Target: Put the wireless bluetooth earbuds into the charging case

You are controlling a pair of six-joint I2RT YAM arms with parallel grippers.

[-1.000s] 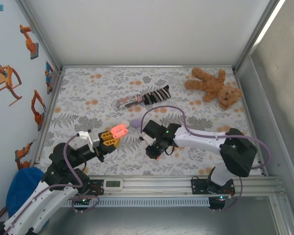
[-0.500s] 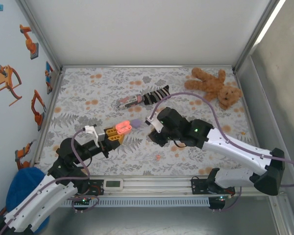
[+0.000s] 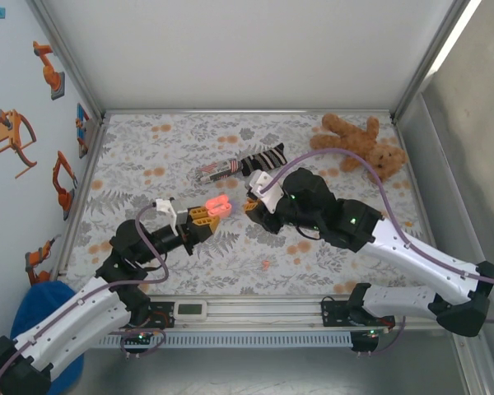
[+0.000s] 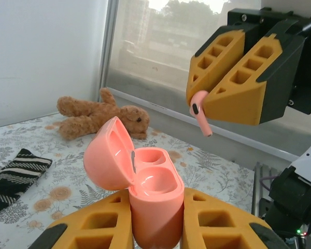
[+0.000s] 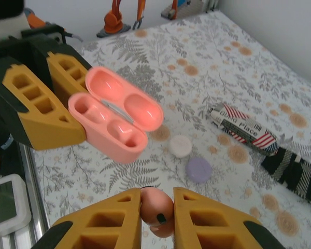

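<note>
The salmon-pink charging case (image 4: 151,199) stands upright between my left gripper's (image 4: 156,231) yellow fingers, lid (image 4: 106,155) swung open and both wells bare. From above, the case (image 3: 217,203) hangs over the table's middle in my left gripper (image 3: 206,213). My right gripper (image 5: 157,207) is shut on one coral earbud (image 5: 156,206), a little right of the case (image 5: 114,123). The left wrist view has this earbud (image 4: 199,111) pinched at the right gripper's (image 4: 198,99) tips, above and right of the case. A second earbud (image 3: 266,265) lies on the table nearer the front.
A teddy bear (image 3: 361,146) lies at the back right. A striped sock (image 3: 262,158) and a printed packet (image 3: 214,171) lie behind the grippers. White (image 5: 180,146) and purple (image 5: 198,169) discs sit on the cloth below the case. A small white timer (image 3: 189,309) rests on the front rail.
My right gripper rose from the front of the table with one earbud and moved back toward the case. My left arm carried the open case farther right.
</note>
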